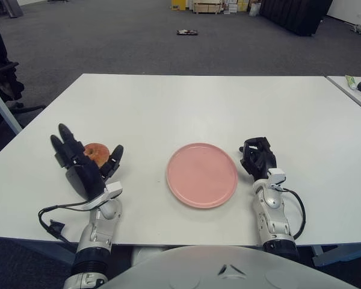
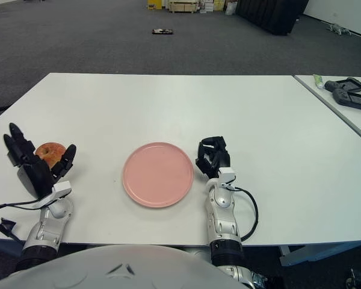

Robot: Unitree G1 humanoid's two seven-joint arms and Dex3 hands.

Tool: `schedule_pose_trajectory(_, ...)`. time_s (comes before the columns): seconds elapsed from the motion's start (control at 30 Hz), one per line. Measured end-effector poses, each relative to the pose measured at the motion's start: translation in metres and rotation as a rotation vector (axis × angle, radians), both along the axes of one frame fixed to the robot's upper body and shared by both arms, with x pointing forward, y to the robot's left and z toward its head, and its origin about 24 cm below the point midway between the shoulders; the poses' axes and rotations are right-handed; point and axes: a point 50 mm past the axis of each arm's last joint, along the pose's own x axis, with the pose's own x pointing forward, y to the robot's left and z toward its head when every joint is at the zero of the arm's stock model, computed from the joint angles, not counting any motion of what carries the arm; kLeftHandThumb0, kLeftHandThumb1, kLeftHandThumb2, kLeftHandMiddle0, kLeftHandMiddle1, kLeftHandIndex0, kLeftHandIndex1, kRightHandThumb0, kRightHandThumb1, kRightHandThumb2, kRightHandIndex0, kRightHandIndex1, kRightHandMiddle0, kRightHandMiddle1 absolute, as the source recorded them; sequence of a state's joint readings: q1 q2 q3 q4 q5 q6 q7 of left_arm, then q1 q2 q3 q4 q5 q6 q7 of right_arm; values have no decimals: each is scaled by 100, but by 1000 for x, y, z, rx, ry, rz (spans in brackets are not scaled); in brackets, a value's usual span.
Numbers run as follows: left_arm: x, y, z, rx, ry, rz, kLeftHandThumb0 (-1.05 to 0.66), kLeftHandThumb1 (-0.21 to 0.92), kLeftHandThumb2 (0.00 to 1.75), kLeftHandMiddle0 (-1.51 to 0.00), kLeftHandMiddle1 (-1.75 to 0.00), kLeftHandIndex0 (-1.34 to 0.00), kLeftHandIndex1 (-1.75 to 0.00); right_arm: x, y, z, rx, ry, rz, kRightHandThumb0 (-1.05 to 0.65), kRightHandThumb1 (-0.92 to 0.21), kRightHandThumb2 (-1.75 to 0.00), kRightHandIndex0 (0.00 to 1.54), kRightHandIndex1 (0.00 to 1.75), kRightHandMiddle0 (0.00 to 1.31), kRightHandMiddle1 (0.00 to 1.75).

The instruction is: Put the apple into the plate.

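Note:
A red-and-yellow apple (image 1: 97, 152) sits on the white table (image 1: 186, 108) at the front left. My left hand (image 1: 87, 161) is right at it, fingers spread open around its near side, with the apple between the fingers and thumb; the fingers are not closed on it. An empty pink plate (image 1: 202, 174) lies at the table's front middle, to the right of the apple. My right hand (image 1: 257, 158) shows just right of the plate, fingers curled, holding nothing.
A second white table (image 1: 356, 91) stands at the far right with a dark tool (image 2: 351, 94) and a green-capped tube (image 1: 351, 82) on it. A black office chair (image 1: 1, 75) stands off the left edge. Grey carpet lies beyond.

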State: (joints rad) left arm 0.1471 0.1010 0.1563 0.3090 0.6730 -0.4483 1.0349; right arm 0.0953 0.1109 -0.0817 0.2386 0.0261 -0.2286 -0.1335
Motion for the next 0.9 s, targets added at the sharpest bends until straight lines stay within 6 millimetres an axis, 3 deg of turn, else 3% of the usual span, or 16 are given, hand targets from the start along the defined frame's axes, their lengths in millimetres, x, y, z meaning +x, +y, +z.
schedule_pose_trajectory(0.13,0,2,-2,-7,20,36,-102,79,43,0,-36,0,-20,0,0,0,-1,1,0,-37,-77,-74,52,138,28,175)
schedule_pose_trajectory(0.4,-1,8,-8,-75,80,99,-95,75,43,0,-61,0,-50,1,0,-1,-5,-3,11,-37,-74,-79,52,138,30,175)
schedule_pose_trajectory(0.7,0,14,-12,-145,160,130,-87,66,57,0,-64,0,-69,2,-1,-2,-4,-6,18,-37,-72,-81,51,138,31,175)
schedule_pose_trajectory(0.9,2,16,-15,-178,201,145,-85,64,62,0,-63,0,-72,3,-1,-2,-4,-6,18,-37,-73,-79,50,138,30,175)
